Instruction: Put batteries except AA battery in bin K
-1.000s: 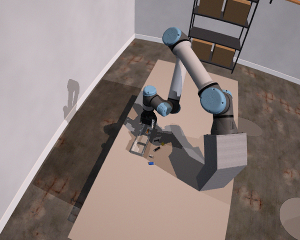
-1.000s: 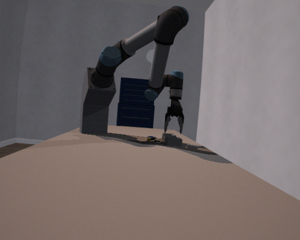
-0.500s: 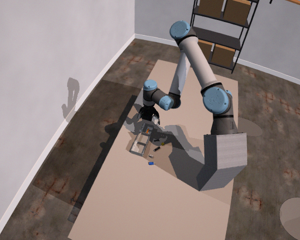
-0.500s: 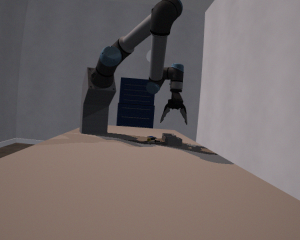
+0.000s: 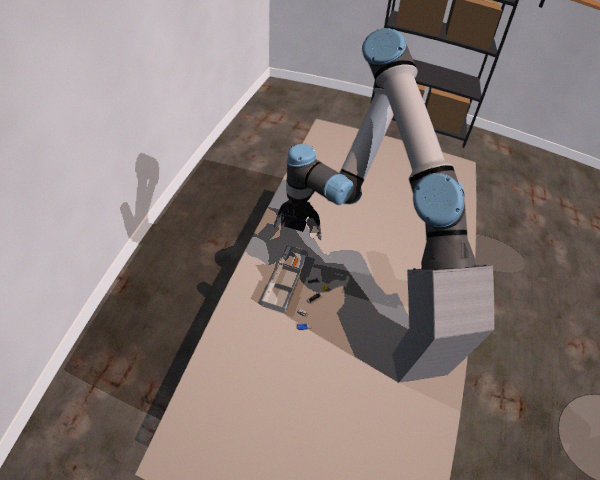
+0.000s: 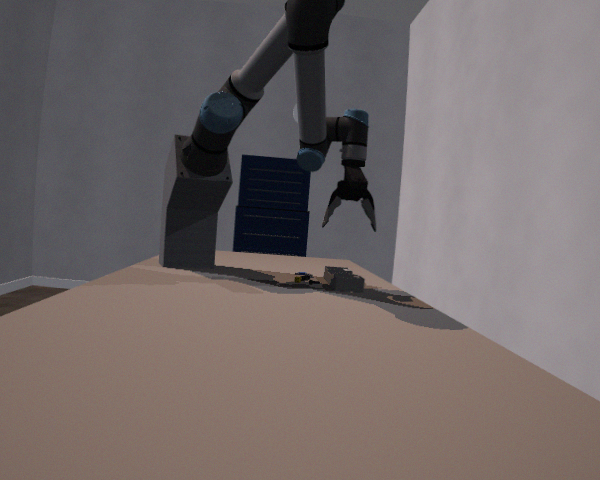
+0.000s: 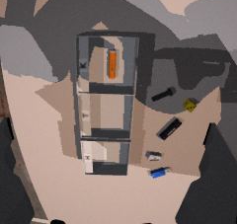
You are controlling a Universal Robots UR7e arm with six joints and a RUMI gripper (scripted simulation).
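Observation:
Three grey bins (image 5: pixel 275 304) (image 6: pixel 344 280) stand in a row on the table. The end bin marked K (image 7: pixel 129 66) holds an orange cylindrical battery (image 7: pixel 112 64) (image 5: pixel 294 262) lying flat. My gripper (image 5: pixel 298 229) (image 6: pixel 349 226) is open and empty, hanging high above the bins; its fingers show at the left and right edges of the wrist view. Beside the bins lie a black flat battery (image 7: pixel 169 128) (image 5: pixel 313 298), a small grey-white battery (image 7: pixel 153 156) (image 5: pixel 302 312) and a blue battery (image 7: pixel 159 173) (image 5: pixel 303 326).
A black bolt-like piece (image 7: pixel 163 94) (image 5: pixel 312 280) and a yellow die (image 7: pixel 190 105) (image 5: pixel 325 287) lie next to the batteries. The other two bins look empty. The robot's grey pedestal (image 5: pixel 447 320) stands on the table to the right. A wall runs close along the bins' side.

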